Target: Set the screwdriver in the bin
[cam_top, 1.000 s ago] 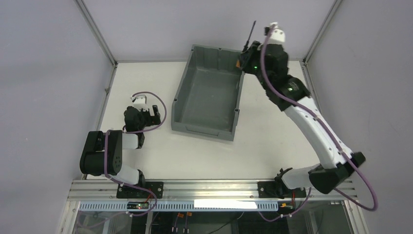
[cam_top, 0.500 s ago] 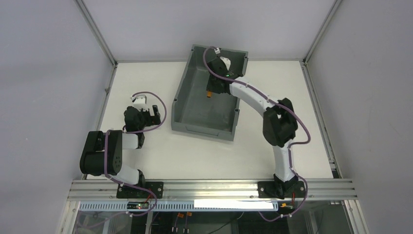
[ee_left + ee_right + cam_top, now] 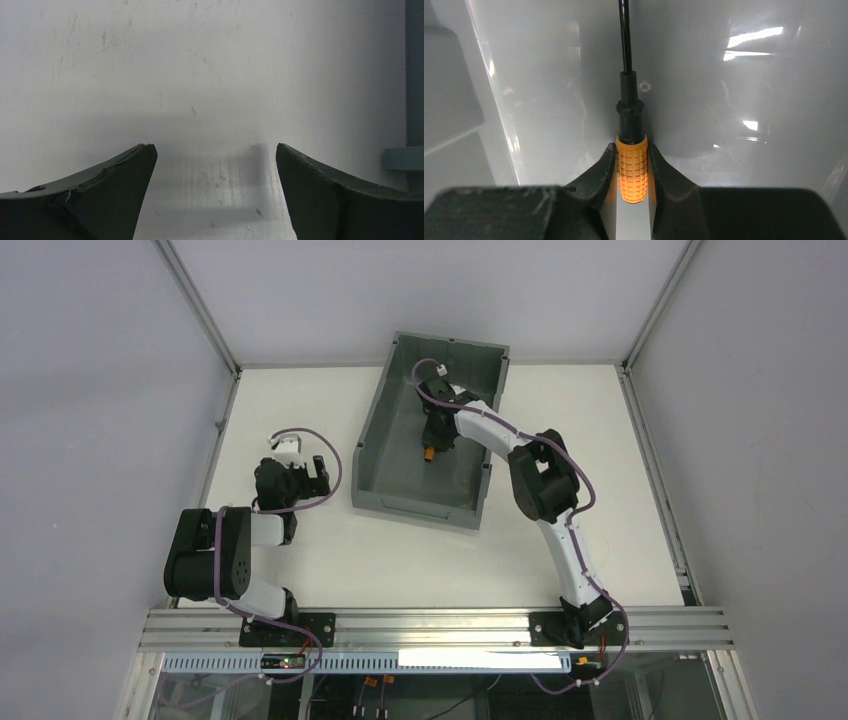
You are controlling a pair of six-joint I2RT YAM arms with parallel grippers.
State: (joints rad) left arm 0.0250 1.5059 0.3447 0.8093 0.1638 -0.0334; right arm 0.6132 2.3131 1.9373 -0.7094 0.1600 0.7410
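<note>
Gripped by its orange handle between the closed jaws of the right gripper, screwdriver poised inside the bin, shaft roughly parallel to its glossy floor. Could jab or skid the tip if pushed lower before release, or bounce if dropped from height (hard plastic, tiny tool); ample floor all round, tall walls well apart from the tool. Off to the side over the white table, left gripper spread wide, holding nothing.

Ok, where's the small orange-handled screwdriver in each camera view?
Top external: small orange-handled screwdriver, upper centre, inside the dark grey plastic bin, held by the right gripper.
Left wrist: not in view.
Right wrist: bottom centre, pinched between the fingers.
Shared landmark: the bin's grey interior.
</note>
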